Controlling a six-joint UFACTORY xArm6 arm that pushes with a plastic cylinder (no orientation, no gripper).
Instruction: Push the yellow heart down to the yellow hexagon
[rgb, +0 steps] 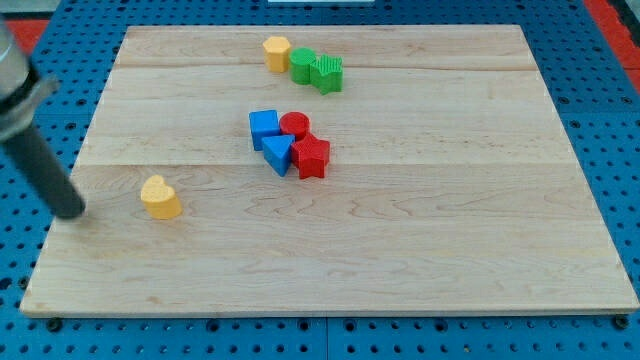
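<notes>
The yellow heart (160, 197) lies on the wooden board at the view's left, below centre. The yellow hexagon (277, 52) sits near the board's top edge, left of centre, touching a green block. My tip (73, 212) moves at the board's left edge, to the left of the yellow heart with a gap between them. The dark rod slants up to the view's upper left.
A green cylinder (302, 65) and a green star-like block (327, 73) sit right of the hexagon. In the middle, a blue cube (264, 128), blue triangle (278, 153), red cylinder (294, 124) and red block (311, 157) cluster together. The wooden board (450, 230) lies on a blue pegboard.
</notes>
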